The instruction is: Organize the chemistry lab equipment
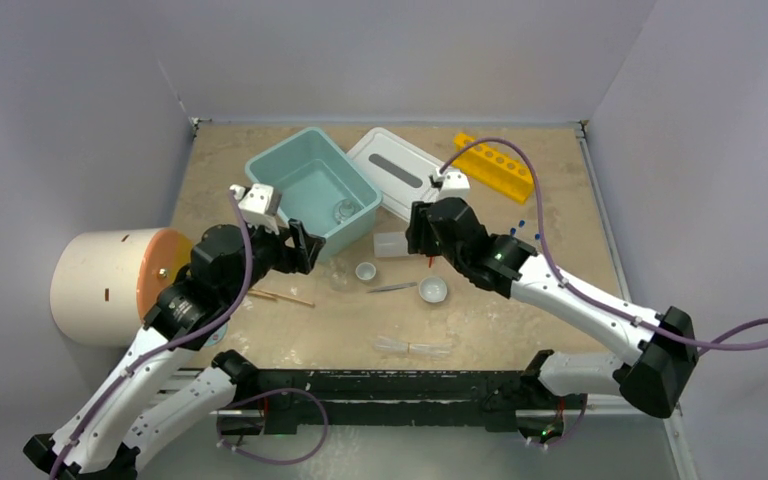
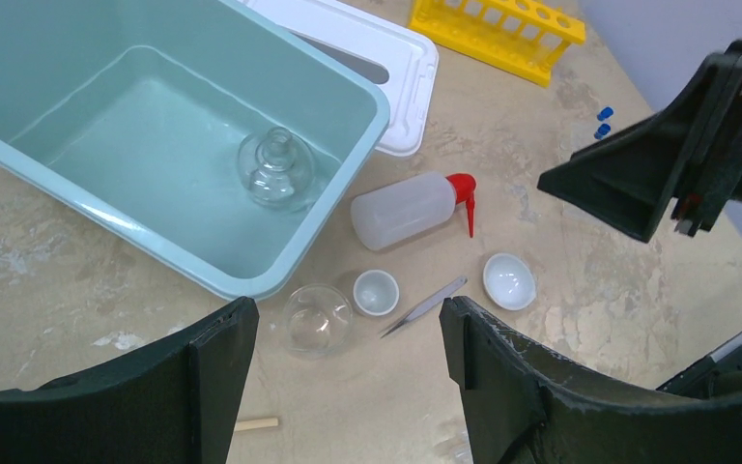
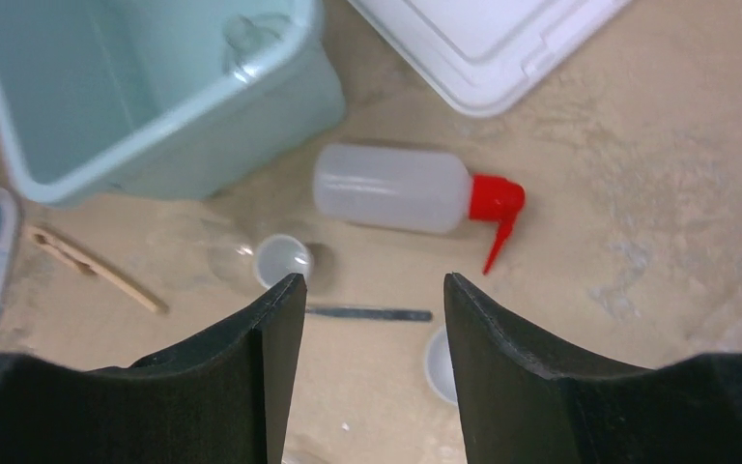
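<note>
The right jaws stand partly open with nothing between them, above the tabletop point(image 1: 340, 330). Straight ahead of their tips the squeeze bottle point(image 3: 391, 188) lies on its side, its red nozzle point(image 3: 495, 203) toward the right finger's side. The bottle is near the jaws but apart from them. Closer in, the tweezers point(image 3: 367, 313) lie flat across the gap, well below the fingertips. A small white bowl point(image 3: 283, 259) sits just ahead of the left finger's tip. A second bowl point(image 3: 440, 365) shows at the right finger's inner edge, partly hidden by it. A wooden stick point(image 3: 97, 269) lies well off to the left.

The left jaws are wide open and hold nothing. Below the gap between their tips lies a clear glass piece point(image 2: 317, 319), probably a small round flask, though it is hard to make out. The same first bowl and the tweezers are just beside it. The bottle lies farther ahead, past these. The teal tub point(image 2: 348, 169) is ahead and to the left, with a glass flask point(image 2: 275, 172) inside. Clear tubes point(image 1: 415, 347) lie behind both jaws, toward the arm bases.
</note>
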Controlling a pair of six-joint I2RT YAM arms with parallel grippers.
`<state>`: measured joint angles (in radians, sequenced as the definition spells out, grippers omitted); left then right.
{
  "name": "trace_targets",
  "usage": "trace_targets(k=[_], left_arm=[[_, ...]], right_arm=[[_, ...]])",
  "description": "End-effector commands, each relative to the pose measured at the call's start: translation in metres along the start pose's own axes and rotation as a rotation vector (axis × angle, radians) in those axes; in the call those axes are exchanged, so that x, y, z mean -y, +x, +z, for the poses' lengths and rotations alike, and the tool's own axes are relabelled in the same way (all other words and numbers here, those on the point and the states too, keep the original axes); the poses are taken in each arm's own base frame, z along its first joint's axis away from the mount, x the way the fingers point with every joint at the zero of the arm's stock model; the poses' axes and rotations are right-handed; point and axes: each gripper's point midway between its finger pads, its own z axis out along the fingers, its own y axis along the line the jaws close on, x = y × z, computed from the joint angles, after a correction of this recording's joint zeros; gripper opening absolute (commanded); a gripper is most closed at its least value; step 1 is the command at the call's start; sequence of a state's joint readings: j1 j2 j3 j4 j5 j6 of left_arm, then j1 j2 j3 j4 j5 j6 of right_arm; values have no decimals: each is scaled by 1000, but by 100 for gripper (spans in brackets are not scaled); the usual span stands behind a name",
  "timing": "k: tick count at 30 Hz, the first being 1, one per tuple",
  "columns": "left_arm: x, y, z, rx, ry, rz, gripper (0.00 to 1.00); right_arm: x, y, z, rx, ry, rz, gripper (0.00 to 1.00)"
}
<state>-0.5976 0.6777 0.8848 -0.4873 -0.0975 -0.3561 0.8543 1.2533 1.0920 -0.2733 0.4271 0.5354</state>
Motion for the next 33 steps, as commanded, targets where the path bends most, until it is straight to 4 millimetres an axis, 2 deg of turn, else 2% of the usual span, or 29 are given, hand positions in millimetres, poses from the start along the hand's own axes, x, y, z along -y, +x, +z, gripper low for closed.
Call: trace_targets(k=[1, 6, 12, 15, 24, 33], left_arm=[[4, -5, 4, 20, 21, -5, 70], [4, -3, 7, 9, 19, -3, 70], [1, -1, 10, 0, 9, 2, 70], [0, 0, 11, -4, 4, 3, 70], [-1, 2, 14, -15, 6, 3, 70], [-2, 2, 16, -20, 6, 0, 70]], right_arm=[[35, 27, 12, -23, 88, 59, 58], [68, 47, 37, -62, 103, 95, 58], [74, 73, 72, -149, 24, 132, 58], [84, 84, 85, -170, 11, 161, 57], [96, 114, 102, -225, 12, 175, 45], [103, 130, 115, -244, 41, 175, 36]])
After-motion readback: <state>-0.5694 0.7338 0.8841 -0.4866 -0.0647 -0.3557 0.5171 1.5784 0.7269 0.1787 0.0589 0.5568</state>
